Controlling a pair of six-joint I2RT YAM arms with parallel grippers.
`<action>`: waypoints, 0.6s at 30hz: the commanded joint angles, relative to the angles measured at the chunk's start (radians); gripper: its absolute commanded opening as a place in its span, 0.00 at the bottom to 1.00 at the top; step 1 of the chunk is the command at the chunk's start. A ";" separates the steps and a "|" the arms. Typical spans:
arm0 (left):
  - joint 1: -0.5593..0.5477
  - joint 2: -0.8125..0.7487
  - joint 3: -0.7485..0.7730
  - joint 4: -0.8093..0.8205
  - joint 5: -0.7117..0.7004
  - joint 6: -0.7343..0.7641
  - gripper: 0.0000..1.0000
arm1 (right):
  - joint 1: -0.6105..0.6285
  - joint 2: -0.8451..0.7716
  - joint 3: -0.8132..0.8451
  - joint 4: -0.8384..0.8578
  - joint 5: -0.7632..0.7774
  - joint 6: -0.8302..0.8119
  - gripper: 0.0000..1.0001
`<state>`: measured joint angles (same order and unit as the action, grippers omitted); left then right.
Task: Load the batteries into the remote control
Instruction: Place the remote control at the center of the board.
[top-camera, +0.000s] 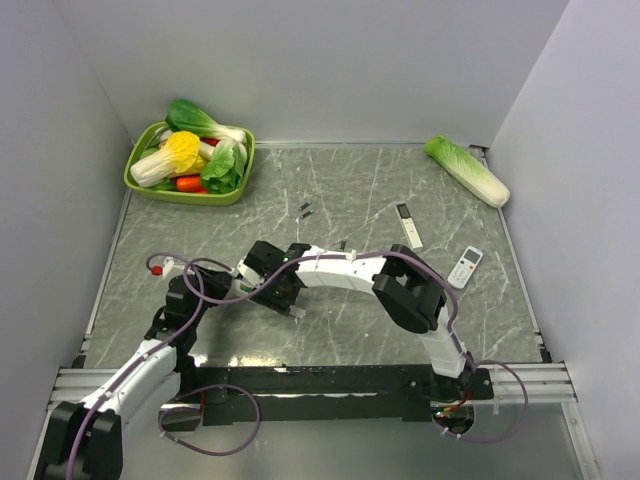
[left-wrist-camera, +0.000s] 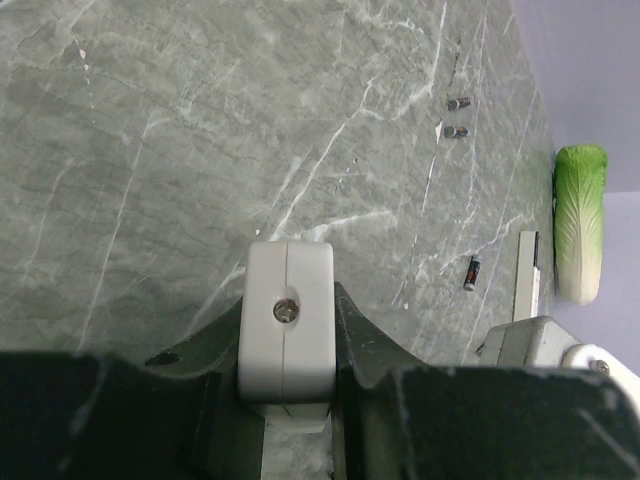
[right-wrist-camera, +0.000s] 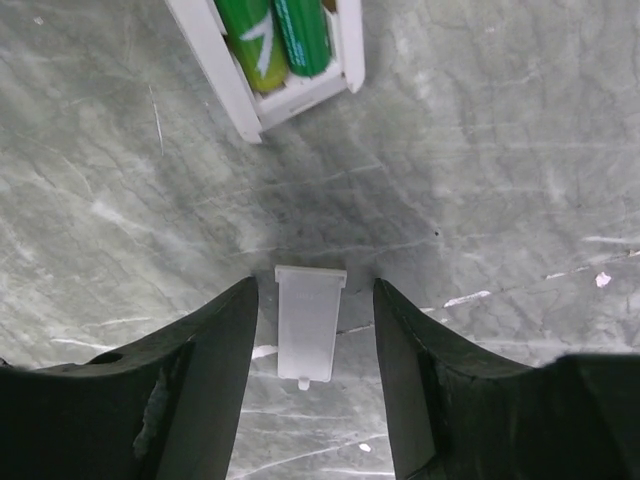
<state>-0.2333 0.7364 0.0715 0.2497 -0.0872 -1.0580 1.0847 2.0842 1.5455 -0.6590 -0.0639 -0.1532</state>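
Both batteries (right-wrist-camera: 290, 35) lie in the recess of the remote (right-wrist-camera: 300, 95), just ahead of my right gripper (right-wrist-camera: 315, 300), so I judge the step in hand is the cover (right-wrist-camera: 308, 320). The gripper stands open around it on the table (right-wrist-camera: 500, 200), not touching it. My left gripper (left-wrist-camera: 287, 300) is clenched on what I take for the remote's white end. Next I must pinch the cover squarely and slide it on. I can read no writing.

Grey marbled table (top-camera: 200, 235) between plain pale walls (top-camera: 330, 60).
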 joint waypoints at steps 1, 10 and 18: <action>-0.001 -0.003 -0.012 0.025 -0.013 0.007 0.07 | 0.015 0.040 0.045 -0.030 0.027 0.001 0.56; -0.001 0.026 -0.022 0.078 0.024 0.003 0.09 | 0.015 0.063 0.042 -0.025 0.047 0.007 0.38; -0.027 0.168 -0.053 0.315 0.112 -0.063 0.11 | -0.015 -0.125 -0.148 0.068 0.059 0.041 0.07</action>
<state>-0.2344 0.8368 0.0547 0.3851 -0.0326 -1.0843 1.0874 2.0651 1.5074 -0.6167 -0.0277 -0.1383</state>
